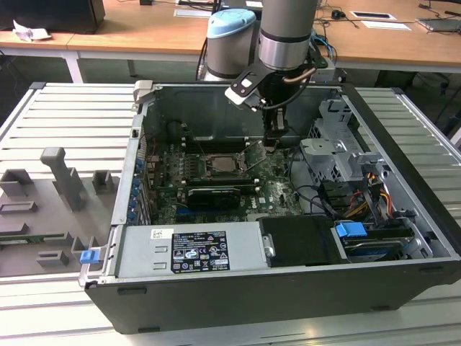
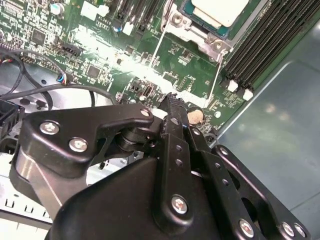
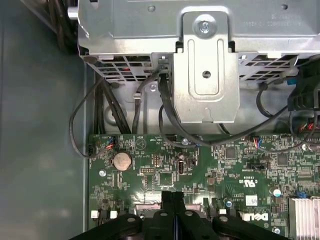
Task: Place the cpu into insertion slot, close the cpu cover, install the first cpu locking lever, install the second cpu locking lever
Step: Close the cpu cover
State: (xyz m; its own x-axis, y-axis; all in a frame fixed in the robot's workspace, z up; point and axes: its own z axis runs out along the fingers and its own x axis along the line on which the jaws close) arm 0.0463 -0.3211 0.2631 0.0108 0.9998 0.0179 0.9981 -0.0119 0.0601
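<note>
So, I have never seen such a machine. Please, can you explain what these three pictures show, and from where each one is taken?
It is one robot arm working inside an open computer case that lies on a slatted metal table. The exterior view looks on from outside. Both wrist views come from cameras riding on the arm, facing the green motherboard. The black end effector, its grasping part, has its fingers shut and holds nothing; its tip is close to the board. The cpu, a pale square chip, already sits in the insertion slot.
</note>
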